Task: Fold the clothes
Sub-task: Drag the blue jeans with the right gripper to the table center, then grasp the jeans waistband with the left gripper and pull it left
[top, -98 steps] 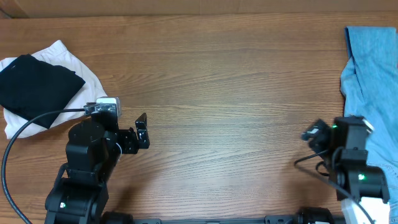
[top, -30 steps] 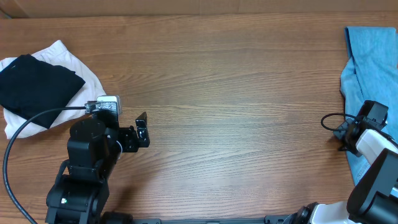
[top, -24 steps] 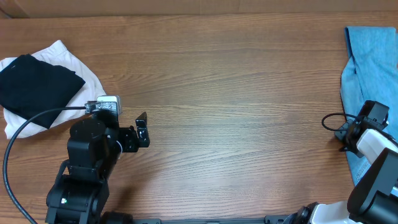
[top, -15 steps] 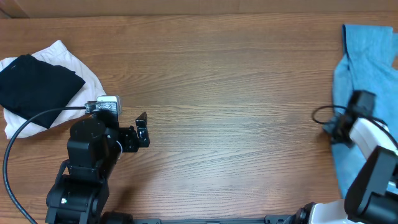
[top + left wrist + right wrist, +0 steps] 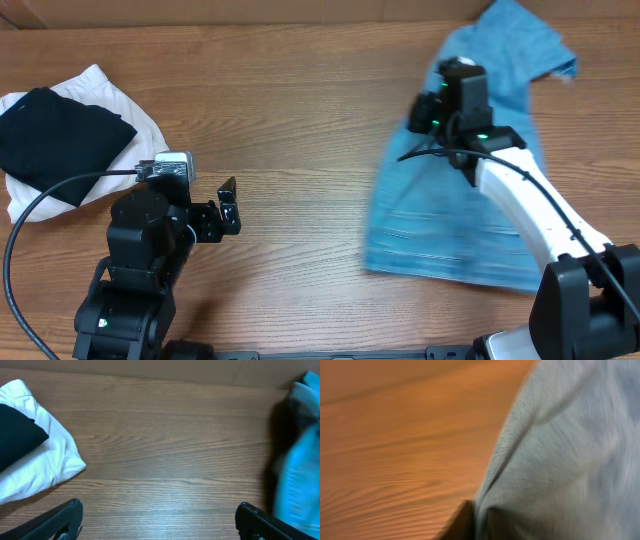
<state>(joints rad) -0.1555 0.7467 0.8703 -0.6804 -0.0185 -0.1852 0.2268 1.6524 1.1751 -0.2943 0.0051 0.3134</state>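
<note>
Black folded garment (image 5: 55, 140) lies at the upper left of the overhead frame, on top of a white folded garment (image 5: 148, 128) whose edges show around it. Just right of this pile, at the lower left, the left gripper (image 5: 230, 208) points toward frame centre with its jaws spread wide and nothing between them. The left wrist view confirms this: its fingers (image 5: 60, 519) stand at opposite bottom corners over bare wood. The wooden table (image 5: 320, 130) fills the centre of the frame. Right of centre lie the light blue jeans (image 5: 450, 230), spread from the upper right corner down to the lower right, well apart from the pile at the left. Motion blur softens the denim surface. The right gripper (image 5: 428, 115) sits at the upper left edge of the jeans, its arm running down to the lower right. In the right wrist view, denim creases gather at one dark finger (image 5: 461, 522), so the jaws are closed on the jeans.
</note>
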